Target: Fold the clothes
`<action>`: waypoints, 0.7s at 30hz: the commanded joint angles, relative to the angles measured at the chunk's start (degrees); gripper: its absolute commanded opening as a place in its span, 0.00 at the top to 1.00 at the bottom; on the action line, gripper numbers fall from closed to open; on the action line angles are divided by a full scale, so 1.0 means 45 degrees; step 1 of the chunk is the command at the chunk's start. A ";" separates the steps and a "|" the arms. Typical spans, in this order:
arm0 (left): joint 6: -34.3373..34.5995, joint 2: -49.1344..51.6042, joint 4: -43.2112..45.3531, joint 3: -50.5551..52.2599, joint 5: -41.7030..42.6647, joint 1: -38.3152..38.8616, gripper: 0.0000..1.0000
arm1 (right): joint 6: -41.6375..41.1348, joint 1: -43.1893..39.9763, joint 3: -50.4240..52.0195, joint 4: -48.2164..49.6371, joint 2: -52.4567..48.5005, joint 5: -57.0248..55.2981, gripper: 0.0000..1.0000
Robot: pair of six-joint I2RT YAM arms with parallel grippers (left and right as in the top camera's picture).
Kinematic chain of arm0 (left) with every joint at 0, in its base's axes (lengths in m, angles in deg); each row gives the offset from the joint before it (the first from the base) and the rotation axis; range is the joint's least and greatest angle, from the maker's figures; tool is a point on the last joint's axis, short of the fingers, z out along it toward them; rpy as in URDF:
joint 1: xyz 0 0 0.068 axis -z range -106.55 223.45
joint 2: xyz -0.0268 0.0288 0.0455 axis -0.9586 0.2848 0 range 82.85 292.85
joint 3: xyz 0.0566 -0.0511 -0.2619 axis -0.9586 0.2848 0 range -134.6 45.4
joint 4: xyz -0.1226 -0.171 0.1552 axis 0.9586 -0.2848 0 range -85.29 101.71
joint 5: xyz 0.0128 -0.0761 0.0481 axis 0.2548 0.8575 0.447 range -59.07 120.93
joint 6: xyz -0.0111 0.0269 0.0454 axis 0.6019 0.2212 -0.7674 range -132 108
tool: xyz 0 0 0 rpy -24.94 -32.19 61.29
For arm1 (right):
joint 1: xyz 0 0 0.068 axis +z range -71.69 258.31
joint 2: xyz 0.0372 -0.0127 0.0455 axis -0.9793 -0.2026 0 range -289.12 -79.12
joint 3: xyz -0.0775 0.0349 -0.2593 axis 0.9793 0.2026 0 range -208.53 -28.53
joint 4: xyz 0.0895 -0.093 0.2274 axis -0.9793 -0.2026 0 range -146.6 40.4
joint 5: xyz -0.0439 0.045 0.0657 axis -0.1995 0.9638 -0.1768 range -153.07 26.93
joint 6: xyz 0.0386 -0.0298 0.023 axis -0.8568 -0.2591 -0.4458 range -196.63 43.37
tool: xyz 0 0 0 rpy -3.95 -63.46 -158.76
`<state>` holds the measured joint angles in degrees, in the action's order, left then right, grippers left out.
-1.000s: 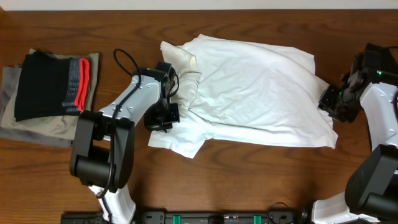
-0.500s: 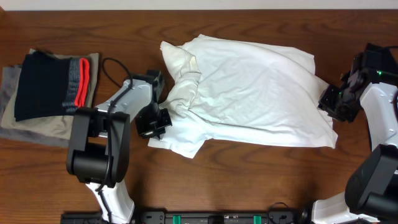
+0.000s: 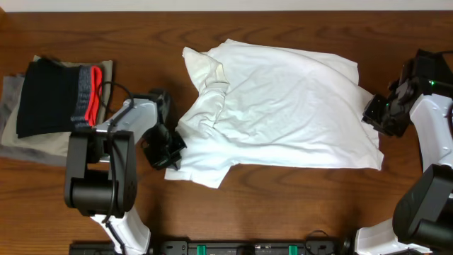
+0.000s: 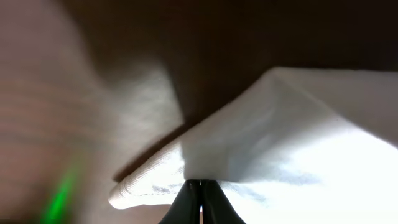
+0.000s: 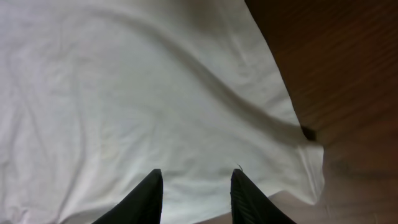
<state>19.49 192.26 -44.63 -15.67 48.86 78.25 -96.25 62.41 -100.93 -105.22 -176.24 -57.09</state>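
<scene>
Once folded, parked out of the way at the far left of the wooden table (image 3: 283, 205): one stack of folded clothes (image 3: 56, 117), three layers by the look, with a black garment (image 3: 46, 95) striped red and grey on top, then a tan garment (image 3: 42, 145) and a grey garment (image 3: 8, 92).

Next, left gripper (image 3: 164, 150), fingertips pressed together on the lower-left hem of the white T-shirt (image 3: 283, 106), seemingly to draw that edge out flat or carry it over for a fold. Spread rumpled across mid-table, one shirt only, not yet folded.

At far right, right gripper (image 3: 386, 117), fingers (image 5: 149, 193) apart, clamping nothing, poised over the shirt's right edge, probably ready to pin or lift it. Two grippers in all, one gripping.
</scene>
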 commanded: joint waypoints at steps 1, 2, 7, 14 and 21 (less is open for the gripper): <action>0.0510 0.0709 -0.0107 0.0670 -0.1112 -0.0437 0.94 | 0.0243 -0.0034 -0.0165 0.0175 -0.0087 0.0063 0.66; 0.0510 0.0695 -0.0277 0.0670 -0.1141 -0.0510 0.94 | 0.0238 -0.0034 -0.0170 0.0267 -0.0087 0.0063 0.65; 0.1132 0.0355 -0.1477 0.0670 -0.2021 -0.0636 0.94 | 0.0228 -0.0034 -0.0165 0.0874 -0.0087 0.0068 0.64; 0.2050 -0.1710 -0.2773 0.0670 -0.2574 -0.0636 0.94 | 0.0155 -0.0034 -0.0170 0.1855 -0.0087 0.0078 0.66; 0.2021 -0.4289 -0.2939 0.0670 -0.3007 -0.0631 0.94 | -0.0015 -0.0029 -0.0165 0.2608 -0.0087 0.0335 0.68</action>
<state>27.66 176.35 -58.73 -12.46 38.11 75.74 -95.90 62.41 -100.93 -94.20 -176.24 -56.79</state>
